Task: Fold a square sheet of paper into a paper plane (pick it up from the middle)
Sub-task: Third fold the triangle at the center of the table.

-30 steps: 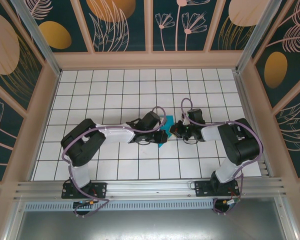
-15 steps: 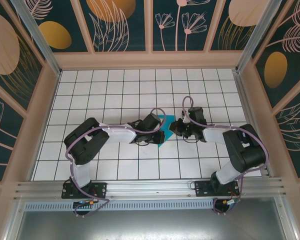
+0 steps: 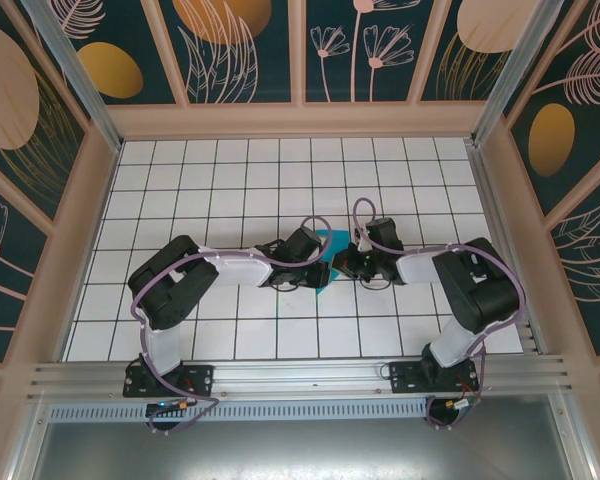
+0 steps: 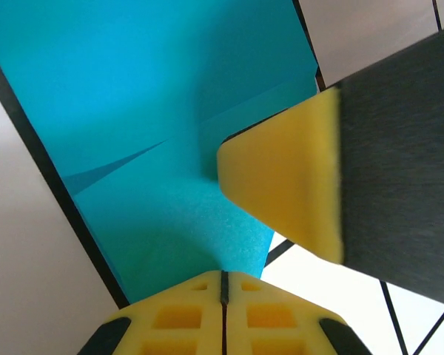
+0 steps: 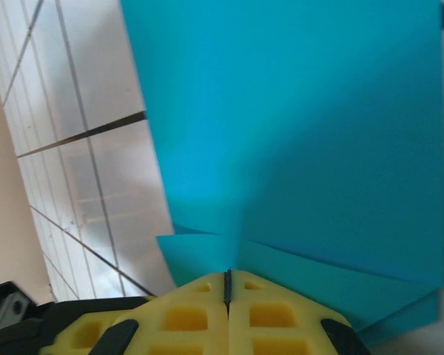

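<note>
Paper [image 3: 331, 239] clamped in left jaws and right jaws, opposite sides.

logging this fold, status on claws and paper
left claw shut on paper. right claw shut on it too. paper creased, layered. claws close together.

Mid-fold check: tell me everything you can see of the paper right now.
The paper is thin, plain teal-blue, unmarked and partly folded: creases and overlapping layers show in both wrist views. It sits over the middle of the tiled table. The left end effector is shut on one edge, the right end effector on another, and from above they cover most of it. Whether it lies flat or is lifted, I cannot tell.
</note>
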